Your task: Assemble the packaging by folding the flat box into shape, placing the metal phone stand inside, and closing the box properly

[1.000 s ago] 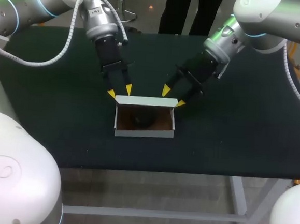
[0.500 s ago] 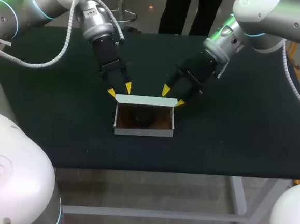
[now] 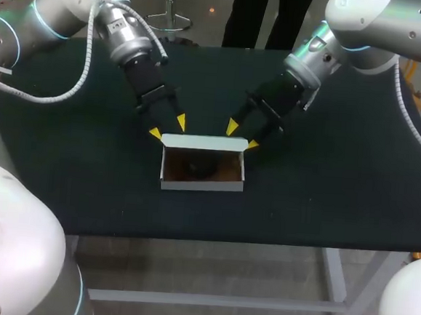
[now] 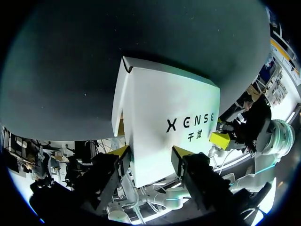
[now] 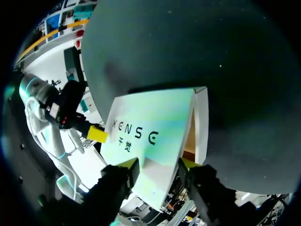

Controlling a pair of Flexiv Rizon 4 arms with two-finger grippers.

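Left end effector [image 3: 167,127] tilted, box [image 3: 201,187] just ahead

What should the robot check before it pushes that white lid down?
1. Folded into shape: ok, the box stands with its walls up.
2. Contents in place: ok, the dark phone stand lies inside.
3. Free to fold: ok, the lid stands upright at the back.
4. Left pincer ready: ok, open at the lid's top edge.
5. Right pincer ready: ok, open at the same edge.
6. Tips touching the lid: cannot tell.
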